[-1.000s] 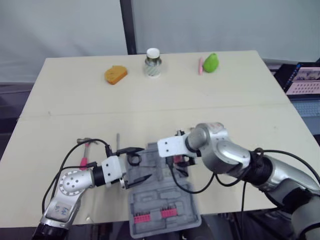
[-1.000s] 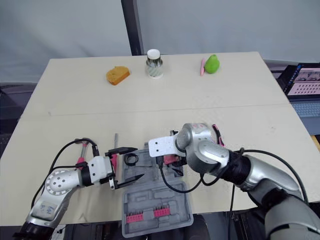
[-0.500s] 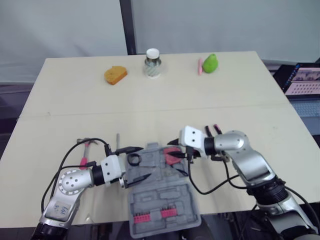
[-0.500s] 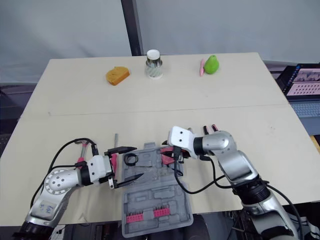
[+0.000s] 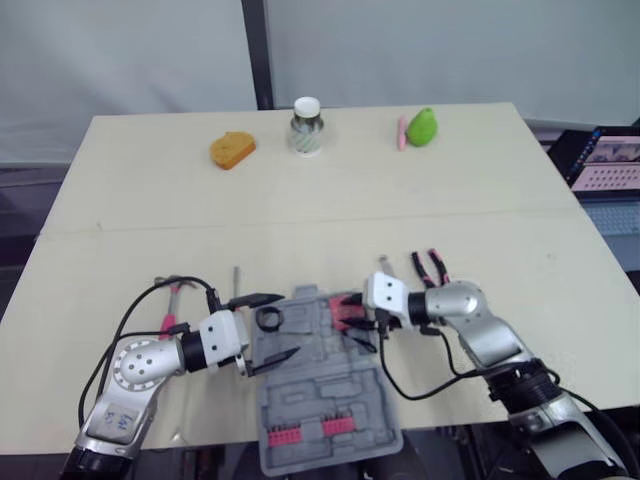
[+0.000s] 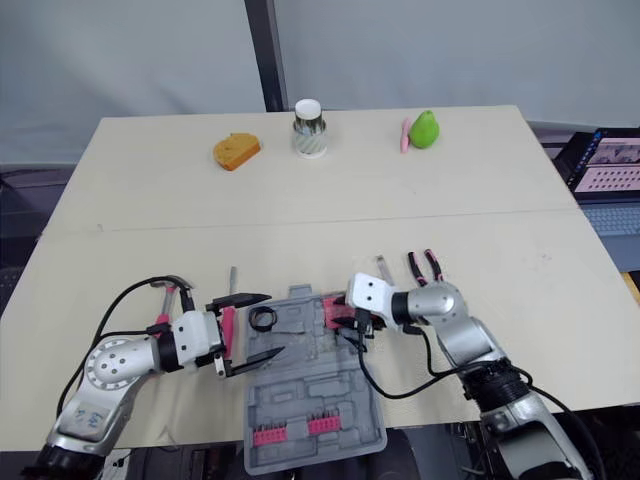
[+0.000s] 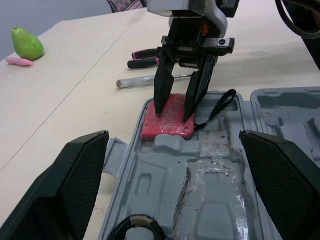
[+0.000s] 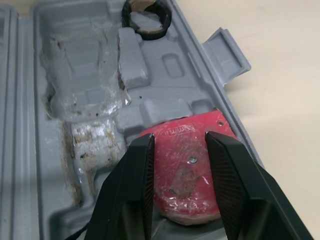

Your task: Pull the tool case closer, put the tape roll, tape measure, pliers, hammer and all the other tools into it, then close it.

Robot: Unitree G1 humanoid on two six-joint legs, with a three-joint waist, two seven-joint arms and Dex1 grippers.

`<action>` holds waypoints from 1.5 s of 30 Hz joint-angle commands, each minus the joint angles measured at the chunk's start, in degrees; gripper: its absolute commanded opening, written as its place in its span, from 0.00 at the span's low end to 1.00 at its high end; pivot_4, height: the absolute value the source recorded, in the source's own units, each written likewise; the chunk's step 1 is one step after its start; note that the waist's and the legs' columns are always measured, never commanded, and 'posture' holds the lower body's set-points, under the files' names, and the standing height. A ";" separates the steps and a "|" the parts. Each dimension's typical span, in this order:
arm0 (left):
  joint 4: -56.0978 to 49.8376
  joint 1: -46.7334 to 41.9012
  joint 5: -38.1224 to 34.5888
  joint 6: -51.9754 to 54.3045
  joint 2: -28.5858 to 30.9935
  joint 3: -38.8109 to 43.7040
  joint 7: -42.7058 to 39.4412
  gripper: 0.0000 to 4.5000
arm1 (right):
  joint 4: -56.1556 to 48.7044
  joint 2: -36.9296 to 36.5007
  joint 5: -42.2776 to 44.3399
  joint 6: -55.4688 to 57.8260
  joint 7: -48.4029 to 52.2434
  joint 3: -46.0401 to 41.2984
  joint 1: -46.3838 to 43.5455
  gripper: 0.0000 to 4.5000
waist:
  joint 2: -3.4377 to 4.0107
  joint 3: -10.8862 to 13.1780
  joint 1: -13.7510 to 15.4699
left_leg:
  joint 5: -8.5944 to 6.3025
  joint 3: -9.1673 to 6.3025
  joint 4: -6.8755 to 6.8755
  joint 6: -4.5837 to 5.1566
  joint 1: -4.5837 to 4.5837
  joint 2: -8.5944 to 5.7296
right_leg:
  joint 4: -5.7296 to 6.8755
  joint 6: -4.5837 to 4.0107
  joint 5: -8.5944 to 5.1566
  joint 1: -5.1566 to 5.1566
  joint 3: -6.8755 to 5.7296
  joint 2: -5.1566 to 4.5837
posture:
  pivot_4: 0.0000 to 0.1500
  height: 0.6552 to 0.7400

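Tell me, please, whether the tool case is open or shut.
Open. The tool case lies spread flat, its moulded grey recesses facing up, with the tape roll resting in one.

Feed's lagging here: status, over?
Left gripper open beside tool case. Right gripper open at tape measure, lying in case corner. Pliers, hammer outside on table. Nothing blocking.

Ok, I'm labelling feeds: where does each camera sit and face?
Left eye view: on the head, facing forward and down over the table; both arms show.
Right eye view: beside it; same scene.
Left wrist view: left wrist, along the left end effector, across the tool case to the right end effector at the tape measure.
Right wrist view: right wrist, down between its own fingers onto the tape measure.
Both wrist views share the tape measure and tape roll.
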 commanded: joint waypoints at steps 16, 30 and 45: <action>-3.44 0.45 -1.30 1.80 2.09 2.37 -0.32 1.00 | 23.24 3.47 -0.89 -9.22 0.78 0.86 1.50 0.38 | -0.41 -0.47 0.06 | -0.01 -0.08 -0.18 -0.01 0.99 0.04 | -0.34 -0.02 -0.01 1.12 0.00 0.04 | 1.00 1.00; -4.74 0.99 -1.45 3.91 1.59 2.82 1.21 1.00 | 23.71 5.17 1.78 -8.29 3.07 -0.84 0.86 0.38 | -0.36 -1.56 0.20 | -0.07 -0.26 -0.22 -0.09 1.24 0.16 | -1.27 -0.04 -0.02 1.93 0.02 0.29 | 1.00 1.00; -1.81 11.08 -7.93 20.75 2.90 24.84 10.20 1.00 | -8.89 -18.53 27.13 23.19 5.26 -32.88 18.78 0.99 | 0.35 -0.30 2.80 | -0.14 -0.22 -0.28 0.01 0.85 0.18 | -1.71 0.00 0.00 1.72 0.02 0.39 | 1.00 1.00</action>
